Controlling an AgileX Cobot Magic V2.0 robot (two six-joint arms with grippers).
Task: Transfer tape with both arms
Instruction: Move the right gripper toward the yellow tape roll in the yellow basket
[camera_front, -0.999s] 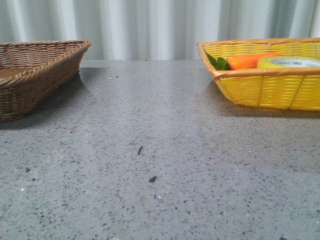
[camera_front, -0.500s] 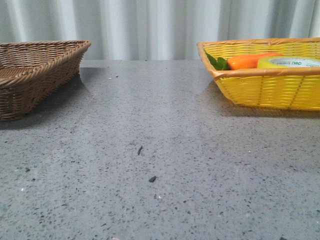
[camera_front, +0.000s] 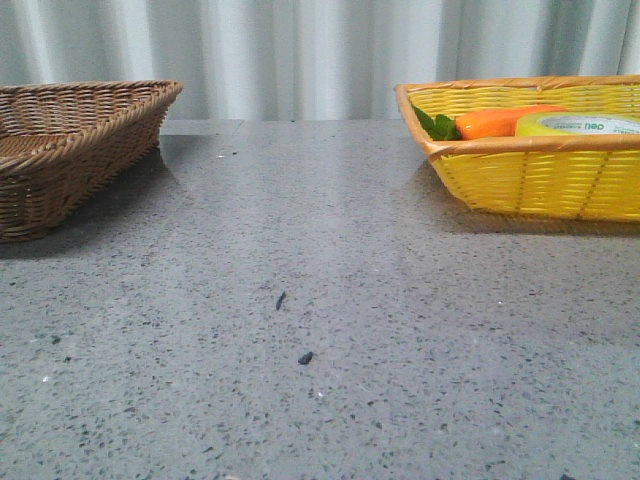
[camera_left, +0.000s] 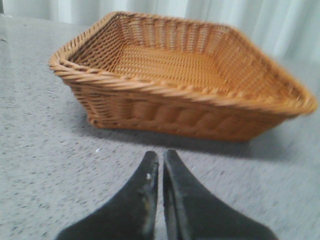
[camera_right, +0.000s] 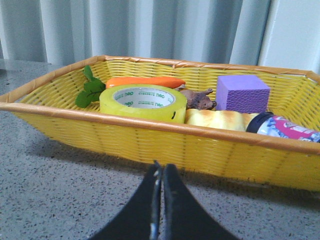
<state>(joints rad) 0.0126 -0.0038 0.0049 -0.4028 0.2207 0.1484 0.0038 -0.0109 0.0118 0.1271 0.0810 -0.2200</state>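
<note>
The left gripper (camera_left: 160, 165), fingers pressed together and empty, faces the brown wicker basket (camera_left: 175, 80) just ahead, while the right gripper (camera_right: 161, 177), likewise pinched together, points at the yellow basket (camera_right: 150, 135) where the tape (camera_right: 143, 102) lies flat beside the carrot (camera_right: 145, 81).

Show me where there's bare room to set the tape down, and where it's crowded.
Freest: the grey table between the brown basket and yellow basket, bare but for two dark specks. The brown basket's floor is also bare. Crowded: the yellow basket, where the tape sits against a carrot, purple block and other items.
</note>
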